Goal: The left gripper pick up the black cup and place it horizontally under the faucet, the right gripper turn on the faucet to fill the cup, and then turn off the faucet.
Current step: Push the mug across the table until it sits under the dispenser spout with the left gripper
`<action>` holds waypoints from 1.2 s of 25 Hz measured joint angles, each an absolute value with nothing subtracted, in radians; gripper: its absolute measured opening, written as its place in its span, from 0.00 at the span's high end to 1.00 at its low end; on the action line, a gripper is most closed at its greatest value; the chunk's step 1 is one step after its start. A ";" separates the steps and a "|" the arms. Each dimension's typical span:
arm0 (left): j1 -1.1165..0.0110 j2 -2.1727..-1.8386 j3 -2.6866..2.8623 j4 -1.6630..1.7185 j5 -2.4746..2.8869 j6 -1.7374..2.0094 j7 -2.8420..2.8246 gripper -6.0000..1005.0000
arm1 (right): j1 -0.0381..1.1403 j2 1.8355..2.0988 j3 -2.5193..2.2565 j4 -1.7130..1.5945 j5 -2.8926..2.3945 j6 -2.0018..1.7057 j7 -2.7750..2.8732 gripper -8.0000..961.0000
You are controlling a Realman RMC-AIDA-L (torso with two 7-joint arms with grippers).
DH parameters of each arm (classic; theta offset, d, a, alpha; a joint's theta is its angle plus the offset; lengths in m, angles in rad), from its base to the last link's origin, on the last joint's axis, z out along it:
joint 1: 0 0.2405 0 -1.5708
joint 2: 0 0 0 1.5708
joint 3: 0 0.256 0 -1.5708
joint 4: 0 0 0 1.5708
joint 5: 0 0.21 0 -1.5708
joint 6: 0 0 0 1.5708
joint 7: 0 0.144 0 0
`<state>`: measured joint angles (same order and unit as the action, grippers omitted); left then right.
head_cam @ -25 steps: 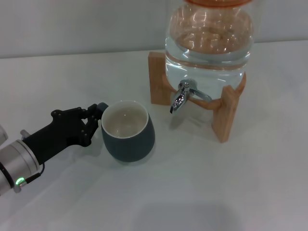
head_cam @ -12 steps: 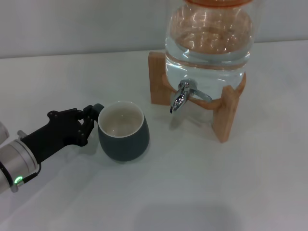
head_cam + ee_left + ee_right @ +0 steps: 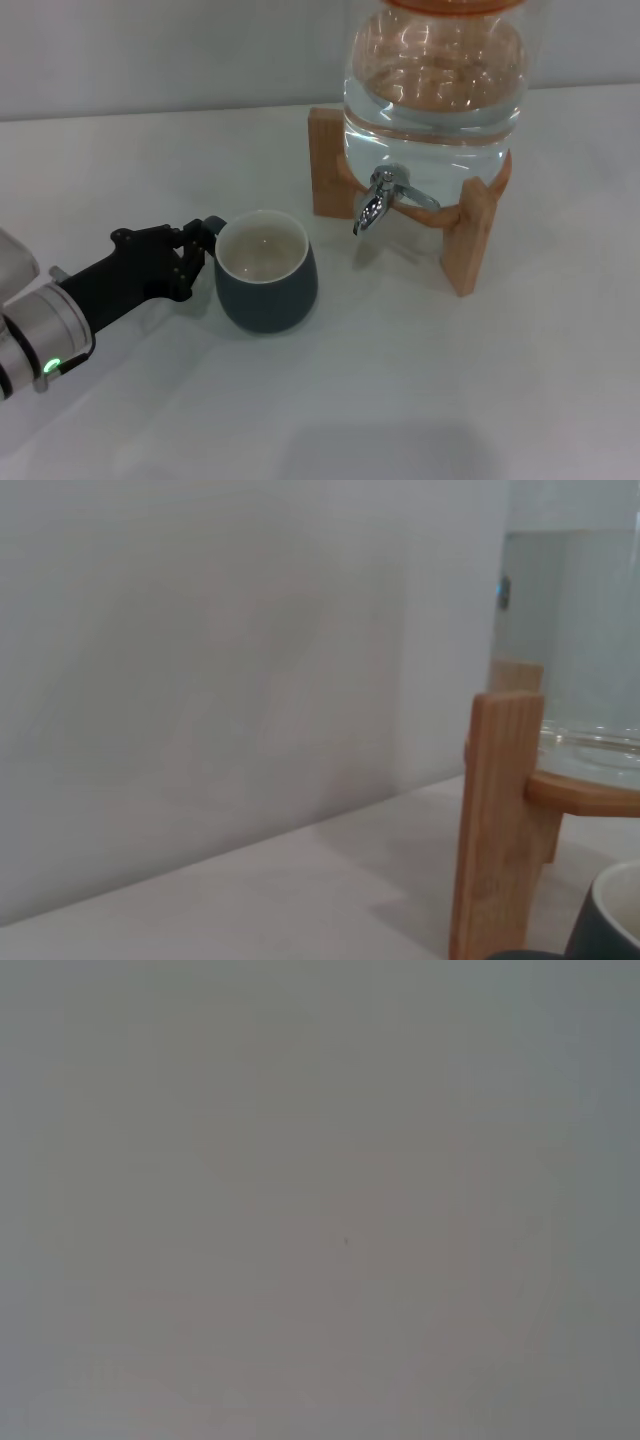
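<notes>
The left claw (image 3: 198, 250) is closed on the handle of the black cup (image 3: 266, 283), which stands upright on the white bench (image 3: 450, 390) just beyond its fingertips. The faucet (image 3: 378, 200) lies farther past the cup, apart from it.

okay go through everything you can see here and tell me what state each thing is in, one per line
black cup: upright on the table, empty, not under the spout.
left gripper: at the cup's handle side, fingers closed on the handle.
faucet: no water running.
glass jar: holds water, seated on the wooden stand.
right gripper: not in view.
</notes>
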<state>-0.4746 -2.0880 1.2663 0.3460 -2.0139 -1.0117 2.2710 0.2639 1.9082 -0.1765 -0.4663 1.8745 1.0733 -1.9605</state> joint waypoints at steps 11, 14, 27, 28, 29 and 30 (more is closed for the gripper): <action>-0.489 -2.091 1.299 0.333 -2.015 -1.011 2.273 0.89 | 0.260 1.908 -0.177 -0.466 1.875 1.074 -1.965 0.12; -0.489 -2.092 1.315 0.333 -2.017 -1.011 2.271 0.89 | 0.261 1.908 -0.178 -0.466 1.874 1.074 -1.966 0.12; -0.500 -2.093 1.323 0.331 -2.040 -0.994 2.272 0.89 | 0.259 1.909 -0.179 -0.465 1.873 1.079 -1.968 0.12; -0.503 -2.093 1.323 0.331 -2.041 -0.990 2.272 0.89 | 0.259 1.909 -0.179 -0.465 1.873 1.079 -1.968 0.12; -0.506 -2.093 1.323 0.331 -2.043 -0.987 2.272 0.89 | 0.259 1.909 -0.179 -0.465 1.873 1.079 -1.968 0.12; -0.509 -2.093 1.323 0.332 -2.044 -0.984 2.273 0.89 | 0.259 1.909 -0.179 -0.465 1.873 1.080 -1.968 0.12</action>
<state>-0.5091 -2.0930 1.3226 0.3317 -2.0438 -0.9842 2.2726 0.2592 1.9093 -0.1794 -0.4647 1.8729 1.0795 -1.9681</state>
